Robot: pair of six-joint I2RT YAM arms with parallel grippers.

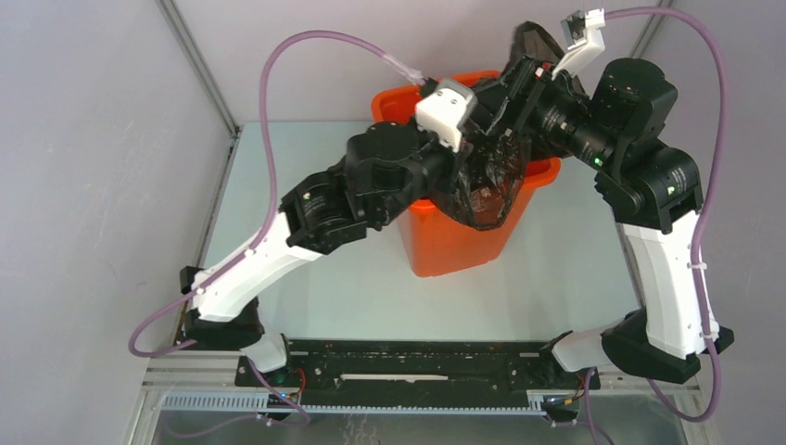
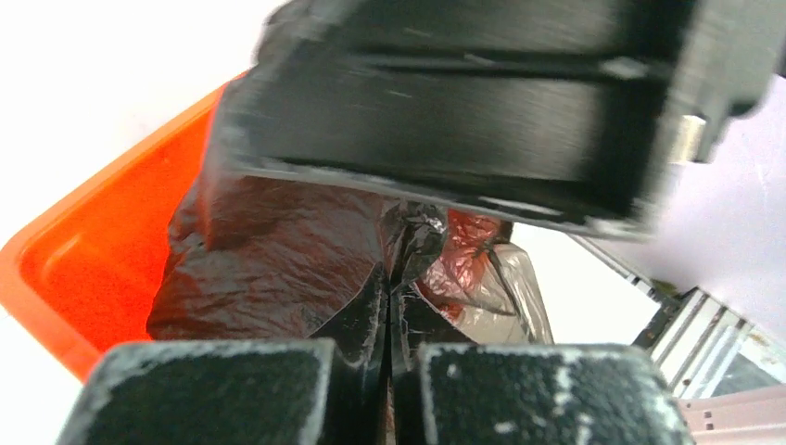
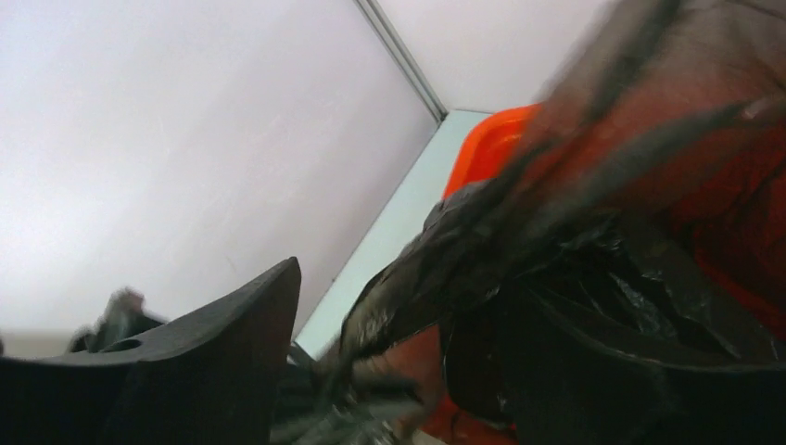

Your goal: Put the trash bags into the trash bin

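Observation:
The orange trash bin point(image 1: 454, 243) stands at the middle back of the table. A black trash bag point(image 1: 487, 190) hangs over its right rim and down its front, and bunches up between my two grippers. My left gripper point(image 1: 467, 145) is above the bin and shut on a fold of the bag point(image 2: 278, 269), with the fingers point(image 2: 366, 320) pressed together. The bin's rim point(image 2: 65, 269) shows to the left. My right gripper point(image 1: 521, 82) is above the bin's back right corner. Its jaws stand wide apart, with bag point(image 3: 519, 222) draped over the right one. Its left finger point(image 3: 232, 343) is bare.
The pale table point(image 1: 306, 278) spreads around the bin, with a metal frame post point(image 1: 199, 65) at the back left. The right arm's body point(image 2: 463, 102) hangs close above the left gripper. Purple cables point(image 1: 269, 120) loop over both arms.

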